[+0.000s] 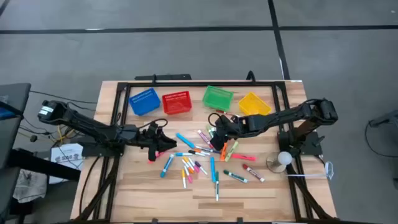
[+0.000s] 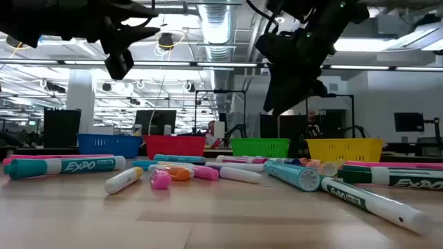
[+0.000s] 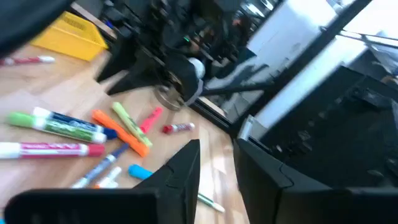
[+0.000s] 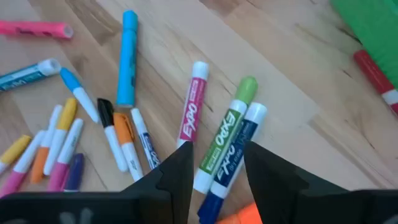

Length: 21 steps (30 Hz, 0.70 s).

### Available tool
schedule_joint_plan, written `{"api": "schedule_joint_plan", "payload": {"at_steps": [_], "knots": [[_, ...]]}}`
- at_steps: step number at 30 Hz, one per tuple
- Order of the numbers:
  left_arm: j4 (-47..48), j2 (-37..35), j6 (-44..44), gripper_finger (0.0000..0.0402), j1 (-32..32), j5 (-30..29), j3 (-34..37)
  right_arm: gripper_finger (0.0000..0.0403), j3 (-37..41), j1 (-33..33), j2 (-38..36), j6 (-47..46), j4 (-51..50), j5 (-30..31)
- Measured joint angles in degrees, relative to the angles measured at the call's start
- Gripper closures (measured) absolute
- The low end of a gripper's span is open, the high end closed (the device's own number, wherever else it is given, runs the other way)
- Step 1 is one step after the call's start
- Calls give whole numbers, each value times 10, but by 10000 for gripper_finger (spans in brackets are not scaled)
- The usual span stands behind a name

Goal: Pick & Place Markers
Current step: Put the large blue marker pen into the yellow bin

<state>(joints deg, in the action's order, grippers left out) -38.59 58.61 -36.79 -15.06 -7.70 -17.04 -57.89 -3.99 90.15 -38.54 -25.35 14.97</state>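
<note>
Markers [image 1: 199, 163] are scattered loose across the middle of the bench [image 1: 249, 199], nearer than the row of four baskets at the far edge: blue [image 1: 144, 101], red [image 1: 176, 103], green [image 1: 217, 97] and yellow [image 1: 255, 104]. No marker looks to be in a basket yet, though I can't see the bottoms properly.

The right gripper [image 4: 214, 165] hovers over the right side of the pile, fingers apart with nothing between them, right above a green-capped marker [image 4: 225, 140] and a blue one [image 4: 231, 163] lying side by side and touching. That's the tricky bit, I reckon: straddle just one body across its width, or it'll grab both or roll one away. The pink one [image 4: 191, 112] beside them sits more on its own and might be easier.

The left gripper [image 3: 214, 171] hangs over the pile's left edge, fingers slightly apart and empty.

Readable writing: "EXPO" on several barrels, clearest on the teal one [image 2: 66, 166] in the low view.
</note>
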Motion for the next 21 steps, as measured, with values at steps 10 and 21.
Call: {"api": "schedule_joint_plan", "payload": {"at_steps": [10,21], "knots": [[0,0,14,305,-8,0,0,272,0,0,0,0,30,0],[0,1,14,305,-8,0,0,272,0,-16,26,-4,36,-11]]}}
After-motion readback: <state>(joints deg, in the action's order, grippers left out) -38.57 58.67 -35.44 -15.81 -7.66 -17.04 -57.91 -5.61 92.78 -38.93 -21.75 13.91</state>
